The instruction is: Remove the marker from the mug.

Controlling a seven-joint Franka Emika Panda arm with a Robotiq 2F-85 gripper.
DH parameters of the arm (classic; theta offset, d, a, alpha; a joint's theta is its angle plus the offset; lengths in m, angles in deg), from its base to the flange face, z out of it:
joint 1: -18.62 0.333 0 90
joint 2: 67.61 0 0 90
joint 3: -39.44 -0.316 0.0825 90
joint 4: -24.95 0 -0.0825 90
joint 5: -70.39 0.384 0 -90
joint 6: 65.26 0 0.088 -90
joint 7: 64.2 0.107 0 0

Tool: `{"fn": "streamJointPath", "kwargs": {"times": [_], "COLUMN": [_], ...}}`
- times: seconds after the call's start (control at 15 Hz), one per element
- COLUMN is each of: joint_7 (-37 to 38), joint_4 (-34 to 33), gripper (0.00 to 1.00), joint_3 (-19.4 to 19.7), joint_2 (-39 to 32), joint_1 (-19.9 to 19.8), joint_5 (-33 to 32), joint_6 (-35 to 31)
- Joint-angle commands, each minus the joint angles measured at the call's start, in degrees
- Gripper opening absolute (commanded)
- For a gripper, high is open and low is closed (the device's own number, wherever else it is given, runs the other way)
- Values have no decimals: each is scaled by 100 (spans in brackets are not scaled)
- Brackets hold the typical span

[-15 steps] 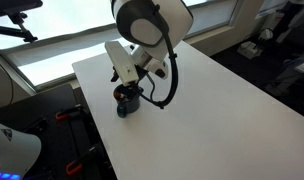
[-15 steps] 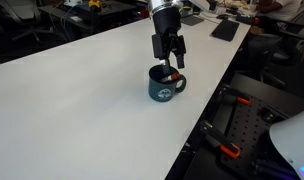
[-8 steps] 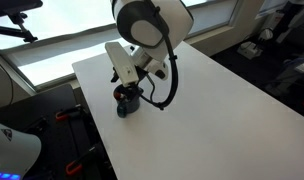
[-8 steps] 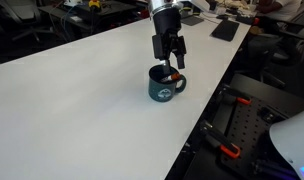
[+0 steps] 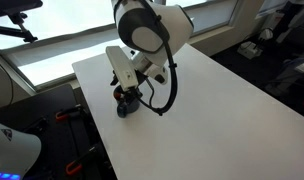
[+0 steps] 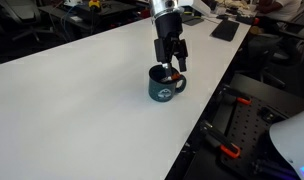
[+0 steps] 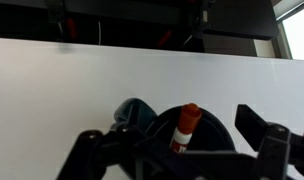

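The dark green mug [image 6: 165, 88] stands on the white table near its edge; it also shows in an exterior view [image 5: 126, 103] and the wrist view [image 7: 217, 130]. The marker [image 7: 185, 128] stands tilted inside the mug, its orange-red cap up; its red end shows in an exterior view [image 6: 176, 75]. My gripper [image 6: 172, 66] reaches down to the mug at a slant, fingers open and spread on either side of the marker at the rim. In the wrist view the fingers [image 7: 177, 150] straddle the mug, not touching the marker.
The white table [image 6: 82, 80] stretches wide beside the mug. Its edge [image 5: 97, 130] runs close to the mug. Dark clutter and equipment lie beyond the table ends, with red-handled tools [image 6: 227, 150] on the black bench by my base.
My gripper has dropped a little lower toward the mug. The mug and marker have not moved.
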Motion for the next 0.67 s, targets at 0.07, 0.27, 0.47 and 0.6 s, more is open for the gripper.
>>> {"fn": "streamJointPath", "kwargs": {"times": [0.07, 0.27, 0.47, 0.6], "joint_7": [-42, -47, -71, -75], "joint_4": [-19, -17, 4, 13], "gripper": [56, 34, 12, 0], "joint_3": [-73, -79, -83, -81], "joint_2": [-37, -54, -49, -40], "joint_1": [-135, -163, -184, -190], "joint_5": [53, 59, 56, 51], "joint_6": [-21, -17, -47, -51]}}
